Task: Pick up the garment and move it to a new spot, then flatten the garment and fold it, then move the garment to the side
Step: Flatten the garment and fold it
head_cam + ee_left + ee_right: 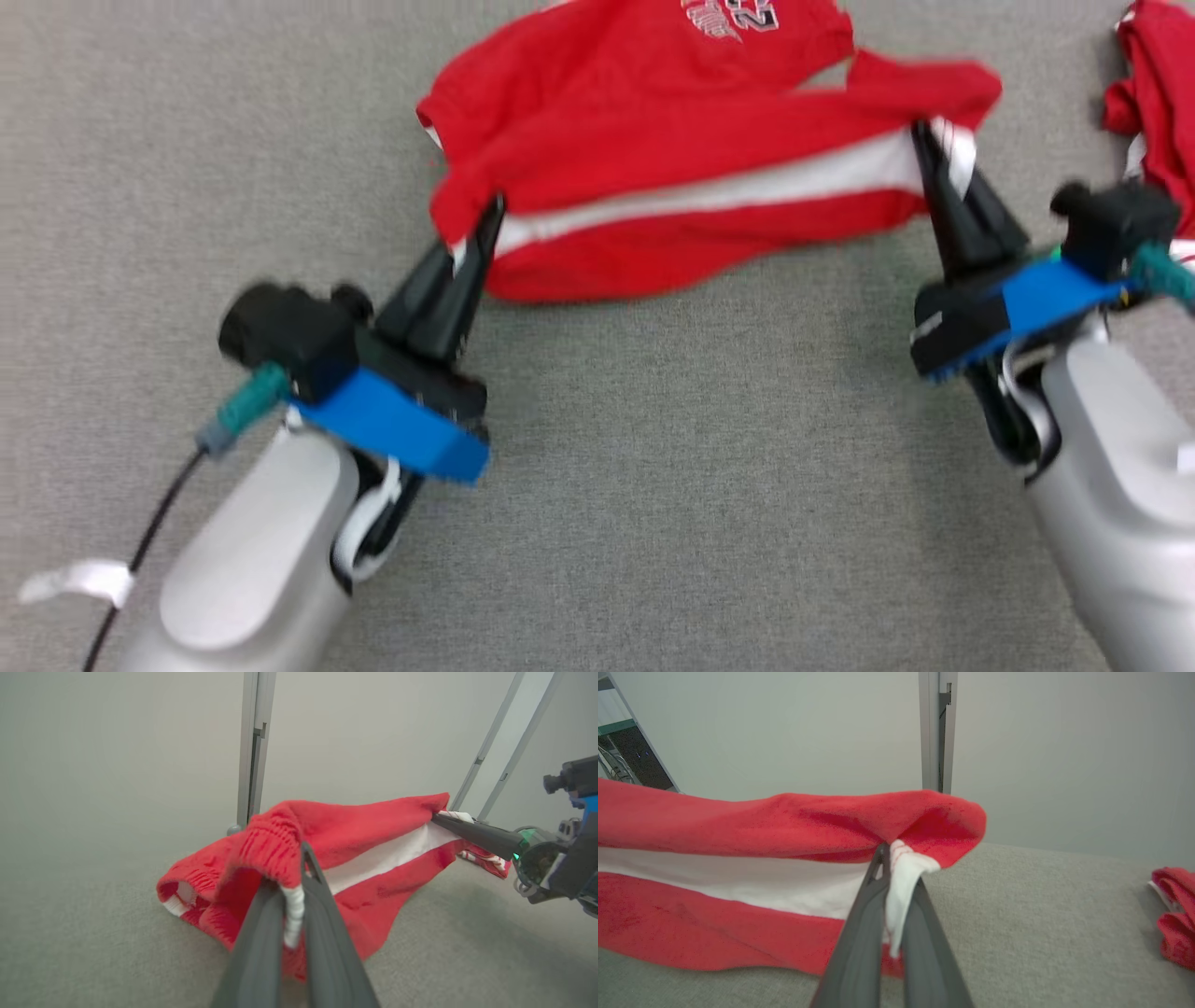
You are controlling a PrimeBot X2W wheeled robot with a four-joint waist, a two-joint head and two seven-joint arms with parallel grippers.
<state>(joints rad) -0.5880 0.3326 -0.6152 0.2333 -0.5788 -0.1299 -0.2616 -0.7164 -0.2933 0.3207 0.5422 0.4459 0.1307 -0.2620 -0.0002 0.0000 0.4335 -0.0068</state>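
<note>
A grey, cloth-covered table (653, 485) is carrying a red garment (653, 140), which is lying crumpled across its far half and stretching taut along its near edge. The garment is showing a broad white stripe (747, 187) running lengthwise, ribbed red knit at one end and pale printed lettering (728, 17) on the part farthest from the robot. Its near edge is lifting clear of the table, while the rest is resting on it. A second red-and-white cloth (1158, 112) is sitting apart from the garment, off its right end. An upright metal post (252, 742) is standing behind the garment. The left gripper (485, 224) is pinching the garment's left end, its fingers clenched on the ribbed hem with its white trim. The right gripper (926, 140) is gripping the garment's right end, its fingers clamped on a white fold of the edge.
</note>
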